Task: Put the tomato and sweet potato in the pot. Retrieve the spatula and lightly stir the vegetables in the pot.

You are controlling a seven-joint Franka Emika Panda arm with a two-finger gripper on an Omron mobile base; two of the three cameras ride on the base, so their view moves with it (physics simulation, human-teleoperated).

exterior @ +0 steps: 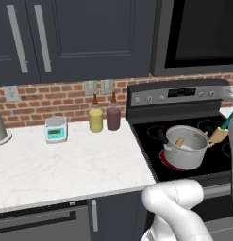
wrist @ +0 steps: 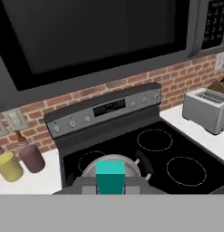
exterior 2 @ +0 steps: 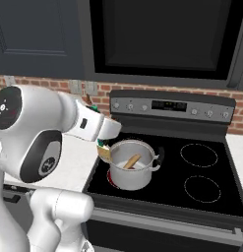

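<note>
A steel pot (exterior: 186, 147) sits on the front-left burner of a black stove (exterior 2: 201, 197). Inside it lies the brown-orange sweet potato (exterior 2: 132, 161), leaning against the wall. The gripper (wrist: 110, 185) is clamped shut on the teal handle of the spatula (exterior: 220, 132), whose pale-orange blade hangs just beside the pot's rim. Farther back on the counter (exterior: 66, 164) stand a yellow jar (exterior: 95, 118) and a maroon jar (exterior: 113, 116). The hand view adds a toaster (wrist: 207, 107) right of the stove.

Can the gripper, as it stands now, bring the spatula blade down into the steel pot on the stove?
Probably yes. The gripper is shut on the teal-handled spatula, whose pale-orange blade hangs by the rim of the shiny steel stockpot; the pot is open on top.
</note>
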